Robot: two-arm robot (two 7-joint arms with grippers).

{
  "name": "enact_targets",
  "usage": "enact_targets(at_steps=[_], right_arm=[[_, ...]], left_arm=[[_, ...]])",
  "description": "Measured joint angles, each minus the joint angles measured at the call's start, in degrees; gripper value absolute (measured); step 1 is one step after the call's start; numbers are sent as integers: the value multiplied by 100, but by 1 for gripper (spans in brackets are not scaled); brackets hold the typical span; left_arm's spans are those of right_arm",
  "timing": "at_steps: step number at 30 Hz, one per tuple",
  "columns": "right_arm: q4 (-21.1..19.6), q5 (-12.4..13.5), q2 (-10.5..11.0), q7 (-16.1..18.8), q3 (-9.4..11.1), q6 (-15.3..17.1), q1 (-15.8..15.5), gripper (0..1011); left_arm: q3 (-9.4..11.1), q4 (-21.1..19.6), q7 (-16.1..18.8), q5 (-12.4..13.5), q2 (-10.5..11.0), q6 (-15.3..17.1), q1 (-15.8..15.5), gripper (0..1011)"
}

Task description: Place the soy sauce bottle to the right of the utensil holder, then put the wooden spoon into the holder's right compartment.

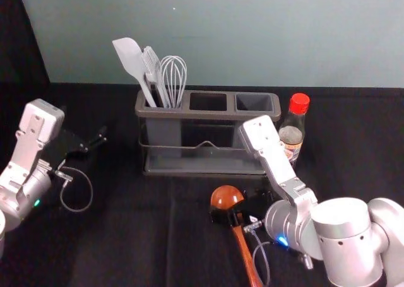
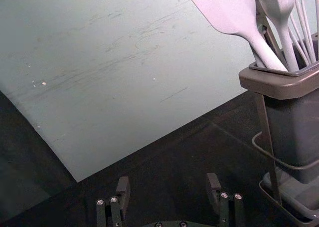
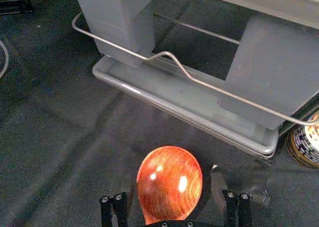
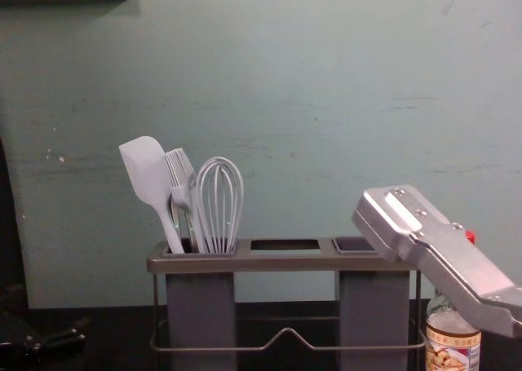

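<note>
The right gripper (image 1: 232, 214), the nearer, is open astride the wooden spoon (image 1: 247, 257) in front of the utensil holder (image 1: 205, 172); handle axis runs between the fingers, bowl holderward. Left gripper (image 2: 168, 179): left of holder.

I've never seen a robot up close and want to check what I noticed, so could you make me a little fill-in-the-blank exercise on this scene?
1. The soy sauce bottle, beside the utensil holder, has a ____ cap.
2. The whisk stands in the holder's ____ compartment.
3. The wooden spoon has its bowl between the open fingers of the robot's ____ gripper.

Missing words: red; left; right.
</note>
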Motion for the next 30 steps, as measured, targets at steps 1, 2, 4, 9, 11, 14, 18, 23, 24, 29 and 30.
enact_targets(at_steps=[1,2,4,9,11,14,18,23,24,29,30], right_arm=[[37,-20,-20,11,-2,6,28,1003],[53,-30,-28,24,-6,10,40,1003],[109,-64,-50,45,-17,19,76,1003],[204,-139,-92,93,-50,45,151,1003],[229,-163,-103,114,-64,60,174,1003],[284,-215,-116,163,-106,104,228,1003],[338,-286,-125,234,-147,168,288,1003],[350,-357,-148,279,-148,204,305,1003],[350,-367,-150,286,-146,207,305,1003],[349,-422,-167,321,-122,212,299,1003],[349,-428,-171,329,-118,213,297,1003]], left_arm=[[0,0,0,0,0,0,0,1005],[0,0,0,0,0,0,0,1005],[0,0,0,0,0,0,0,1005],[0,0,0,0,0,0,0,1005],[0,0,0,0,0,0,0,1005],[0,0,0,0,0,0,0,1005],[0,0,0,0,0,0,0,1005],[0,0,0,0,0,0,0,1005],[0,0,0,0,0,0,0,1005],[0,0,0,0,0,0,0,1005],[0,0,0,0,0,0,0,1005]])
